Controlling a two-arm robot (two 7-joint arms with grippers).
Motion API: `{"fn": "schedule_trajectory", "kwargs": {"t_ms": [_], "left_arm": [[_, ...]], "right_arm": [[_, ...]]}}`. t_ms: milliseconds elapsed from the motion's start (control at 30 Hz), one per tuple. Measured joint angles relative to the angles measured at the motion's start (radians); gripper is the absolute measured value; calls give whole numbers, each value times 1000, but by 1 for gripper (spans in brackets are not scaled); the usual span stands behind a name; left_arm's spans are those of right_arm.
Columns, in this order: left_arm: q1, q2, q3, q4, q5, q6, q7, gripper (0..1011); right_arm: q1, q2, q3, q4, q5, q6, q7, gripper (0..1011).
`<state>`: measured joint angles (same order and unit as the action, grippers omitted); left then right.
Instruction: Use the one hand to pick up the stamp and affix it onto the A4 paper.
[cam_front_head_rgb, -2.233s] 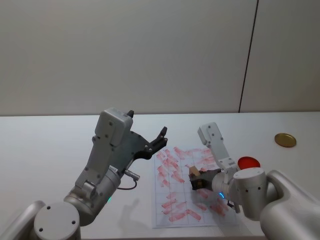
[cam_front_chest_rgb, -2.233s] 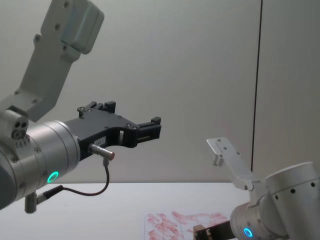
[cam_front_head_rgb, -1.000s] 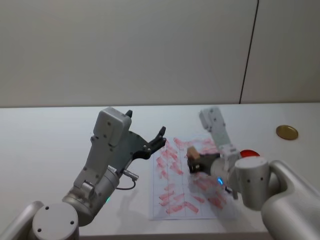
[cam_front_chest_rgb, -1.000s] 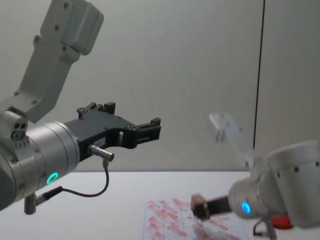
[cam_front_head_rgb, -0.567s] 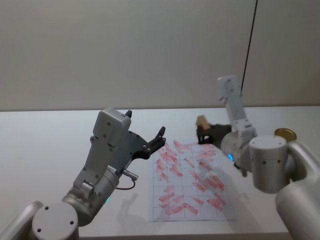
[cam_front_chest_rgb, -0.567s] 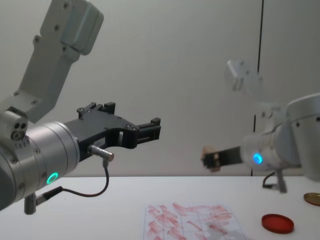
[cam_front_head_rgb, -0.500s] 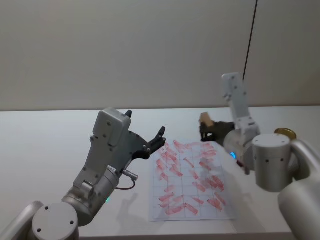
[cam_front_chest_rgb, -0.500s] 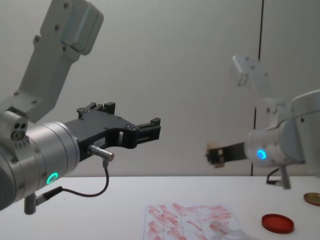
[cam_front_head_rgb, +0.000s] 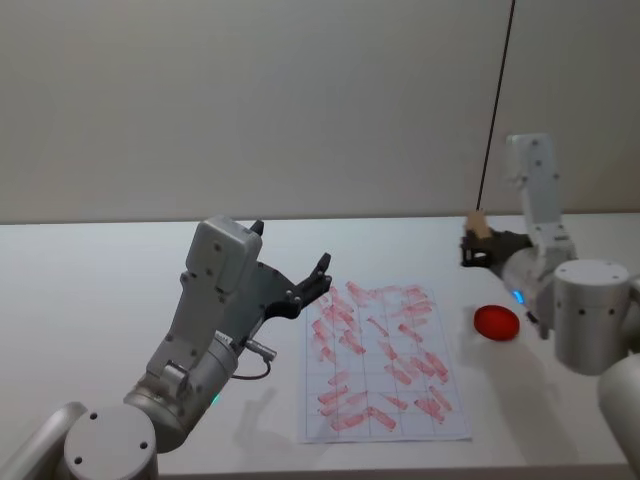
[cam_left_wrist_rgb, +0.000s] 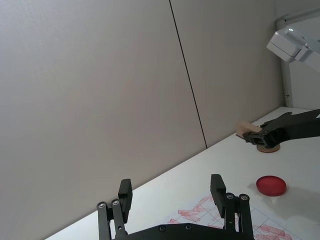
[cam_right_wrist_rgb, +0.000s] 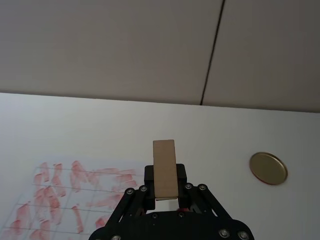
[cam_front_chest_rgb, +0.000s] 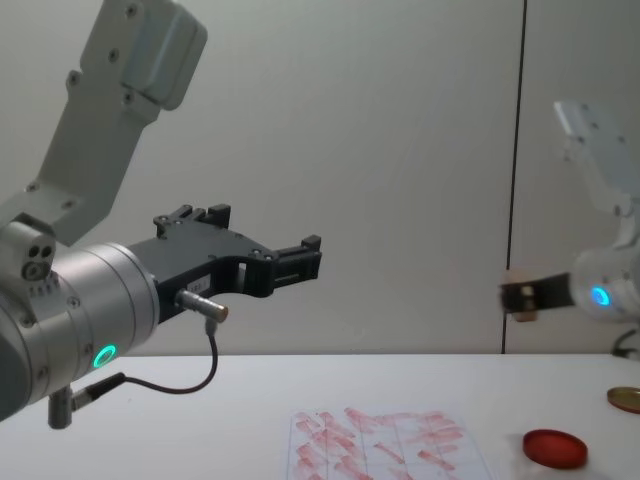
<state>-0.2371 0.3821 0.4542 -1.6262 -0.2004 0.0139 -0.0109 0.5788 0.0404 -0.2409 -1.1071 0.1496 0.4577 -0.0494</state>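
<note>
The right pincer (cam_front_head_rgb: 478, 243) is hovering well above the tabletop (cam_front_head_rgb: 100, 290), beyond the far right corner of the paper (cam_front_head_rgb: 385, 425) and roughly over the red ink pad (cam_front_head_rgb: 497, 322). That placing suggests the wooden block is being carried away from the paper to be set down, though that is only a reading of the pose. The stamp (cam_right_wrist_rgb: 165, 169) is being gripped between the two black fingers (cam_right_wrist_rgb: 150, 176), which are clamped on its lower half and leaving the upper half sticking out clear of them. In the chest view the block (cam_front_chest_rgb: 520, 296) is hanging in the air, far above the pad (cam_front_chest_rgb: 555, 449) and the sheet (cam_front_chest_rgb: 390, 468). The paper is lying flat and already covered in red smears, so a bare patch is hard to find. A gold lid (cam_right_wrist_rgb: 268, 168) is sitting apart, farther right.

The left pincer (cam_front_head_rgb: 295, 278) is waiting raised over the tabletop just left of the paper, its fingers (cam_left_wrist_rgb: 218, 188) spread wide and grasping nothing.
</note>
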Motion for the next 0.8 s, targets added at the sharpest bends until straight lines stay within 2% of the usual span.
{"fn": "schedule_trajectory", "kwargs": {"t_ms": [467,800], "left_arm": [[0,0,0,0,0,0,0,993],[0,0,0,0,0,0,0,993]], "right_arm": [[76,19,65,193,1,-53,-44,217],[117,17,74,306,0,-57,-23,217]]}}
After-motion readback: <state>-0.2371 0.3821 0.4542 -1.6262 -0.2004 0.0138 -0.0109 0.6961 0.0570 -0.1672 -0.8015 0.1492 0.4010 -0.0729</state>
